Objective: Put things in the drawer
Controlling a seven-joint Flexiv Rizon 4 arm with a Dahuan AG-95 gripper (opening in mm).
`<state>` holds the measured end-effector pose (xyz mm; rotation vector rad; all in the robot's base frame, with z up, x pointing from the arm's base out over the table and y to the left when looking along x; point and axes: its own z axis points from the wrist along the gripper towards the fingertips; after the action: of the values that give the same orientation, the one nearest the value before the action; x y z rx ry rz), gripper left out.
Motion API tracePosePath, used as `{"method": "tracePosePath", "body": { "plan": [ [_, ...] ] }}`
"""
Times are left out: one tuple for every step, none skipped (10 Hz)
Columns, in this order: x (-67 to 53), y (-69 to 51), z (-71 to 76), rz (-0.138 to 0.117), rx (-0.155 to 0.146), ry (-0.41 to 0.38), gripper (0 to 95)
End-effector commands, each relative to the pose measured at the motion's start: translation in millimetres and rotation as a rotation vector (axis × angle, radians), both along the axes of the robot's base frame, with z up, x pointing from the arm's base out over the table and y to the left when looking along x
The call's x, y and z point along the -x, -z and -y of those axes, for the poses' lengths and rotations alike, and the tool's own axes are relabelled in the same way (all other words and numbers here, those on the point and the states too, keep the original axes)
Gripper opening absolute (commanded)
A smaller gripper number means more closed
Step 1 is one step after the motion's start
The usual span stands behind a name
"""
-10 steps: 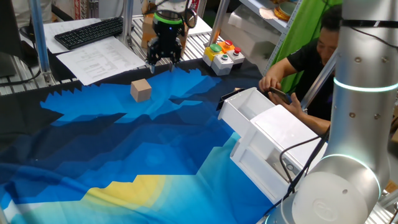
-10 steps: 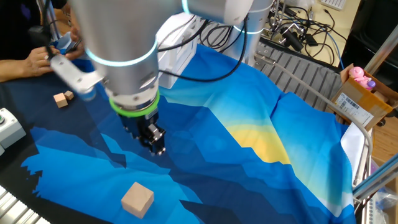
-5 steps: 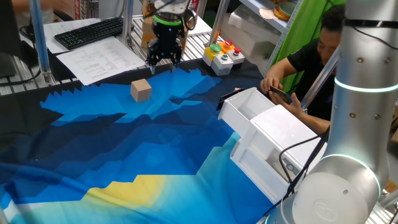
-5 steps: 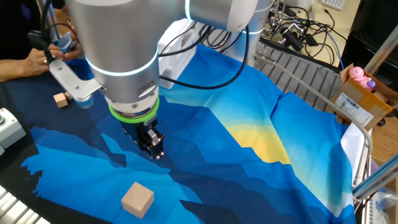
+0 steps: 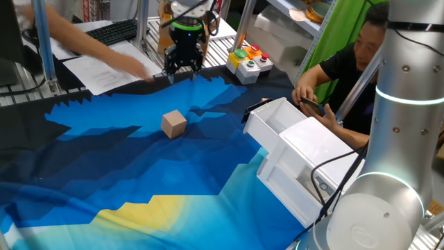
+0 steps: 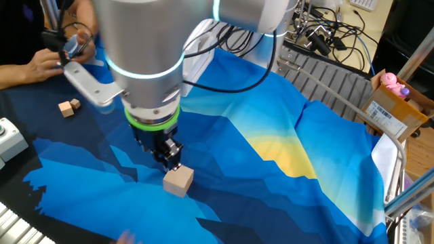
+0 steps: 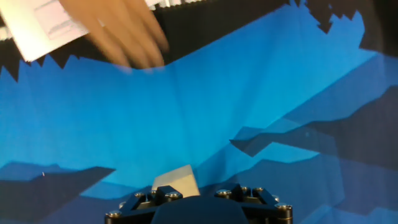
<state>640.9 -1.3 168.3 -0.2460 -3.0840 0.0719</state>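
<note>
One cloth: a big blue cloth (image 5: 139,153) with a yellow patch covers the table.
Drawer: the white drawer (image 5: 277,125) sticks out of its white cabinet (image 5: 312,167) at the right side in one fixed view.
Person's arm: a blurry arm (image 5: 90,48) reaches in from the far left, over the papers (image 5: 104,69).
Gripper: the gripper (image 5: 182,71) hangs above the far part of the cloth. Its fingers are apart.
Cube: the wooden cube (image 5: 174,124) sits on the cloth, in the middle, nearer than the gripper and left of the drawer.
Small block: a tiny wooden piece (image 6: 68,107) lies on the dark cloth, well apart from the cube.
</note>
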Motion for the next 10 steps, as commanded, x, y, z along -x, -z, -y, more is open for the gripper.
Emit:
{"method": "tracePosePath", "body": {
  "plan": [
    [-3.1,-0.1,-0.8,-0.056,-0.019,0.004,57.0],
    [-3.1,-0.1,-0.8,-0.053,-0.037,0.014,57.0],
    [-3.1,-0.1,-0.8,-0.051,-0.057,0.027,57.0],
    [-3.1,-0.1,-0.8,-0.051,-0.068,0.019,57.0],
    [-3.1,-0.1,-0.8,-0.055,-0.063,-0.010,57.0],
    [-3.1,-0.1,-0.8,-0.063,-0.068,-0.029,57.0],
    [-3.1,-0.1,-0.8,-0.068,-0.070,-0.042,76.0],
    [-2.9,7.9,-10.2,-0.067,-0.070,-0.052,76.0],
    [-1.5,12.9,-16.3,-0.068,-0.065,-0.060,76.0],
    [1.8,21.1,-23.0,-0.067,-0.065,-0.063,76.0]
  ]
}}
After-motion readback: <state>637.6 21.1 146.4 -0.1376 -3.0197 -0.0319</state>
